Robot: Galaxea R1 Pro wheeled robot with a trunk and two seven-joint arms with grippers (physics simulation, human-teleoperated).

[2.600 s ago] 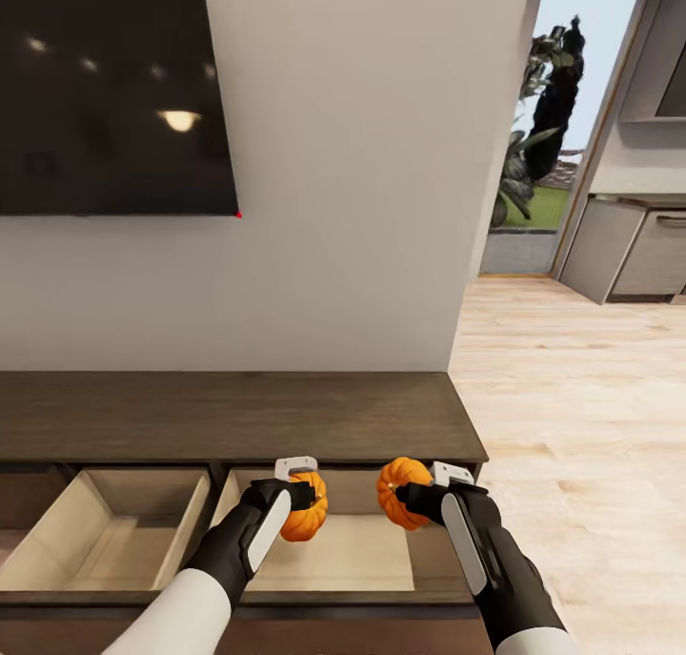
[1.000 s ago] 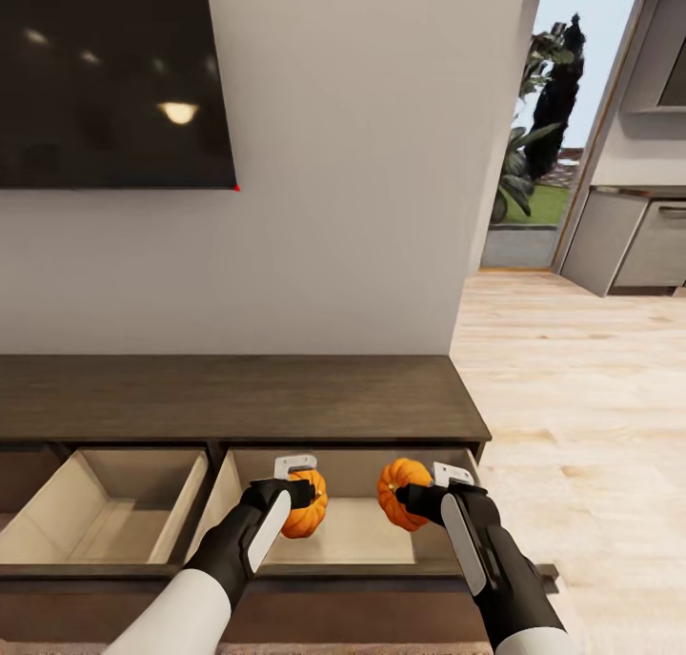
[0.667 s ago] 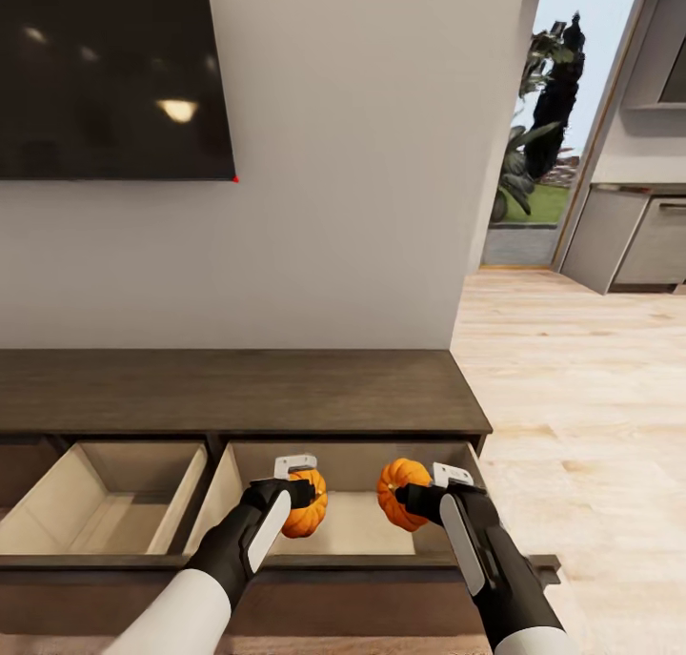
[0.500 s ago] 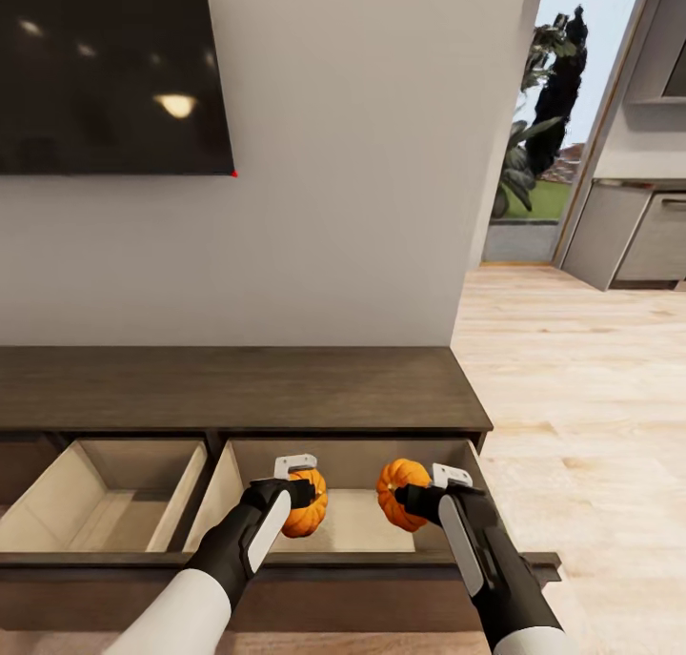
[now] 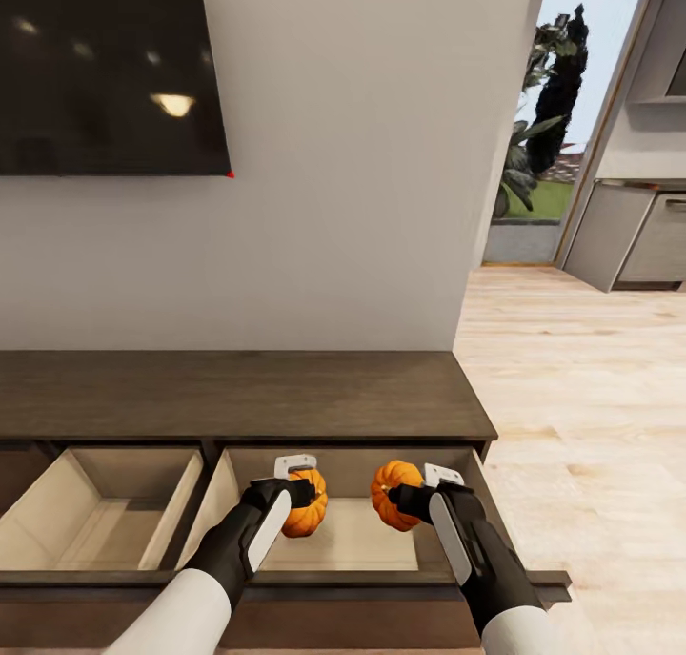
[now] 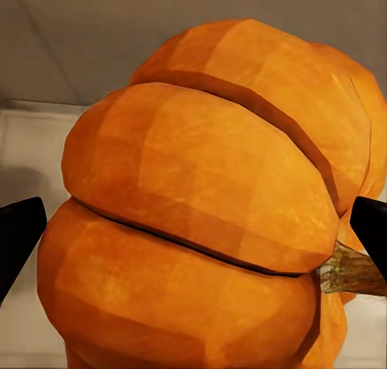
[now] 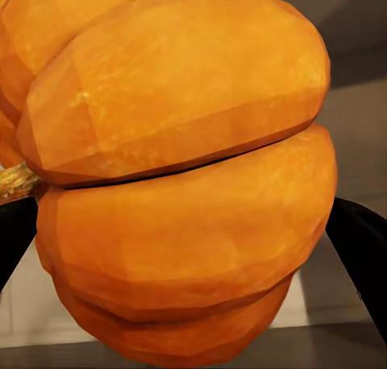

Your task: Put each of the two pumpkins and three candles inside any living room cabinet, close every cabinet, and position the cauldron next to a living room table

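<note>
Head view is showing both arms reaching over the open right-hand drawer (image 5: 324, 541) of the long dark cabinet (image 5: 238, 393), each carrying a pumpkin. The left gripper (image 5: 303, 502) is pinching the left pumpkin (image 5: 310, 512) across its ribbed flanks, and the right gripper (image 5: 405, 502) is pinching the right pumpkin (image 5: 389, 495) the same way; both fruits are hanging above the pale drawer floor, not yet resting on it. A second drawer (image 5: 100, 517) is standing open just beside, to the left. In the left wrist view the pumpkin (image 6: 210, 208) is sitting between the two dark fingertips (image 6: 20, 240), its stem jutting sideways toward one of them, and the right wrist view is giving a matching picture of the other pumpkin (image 7: 185, 176). Judging by the look, these are firm, light and smooth-skinned, so the round body may be rolling once released; gripping across the widest ribs, as now, seems soundest.
</note>
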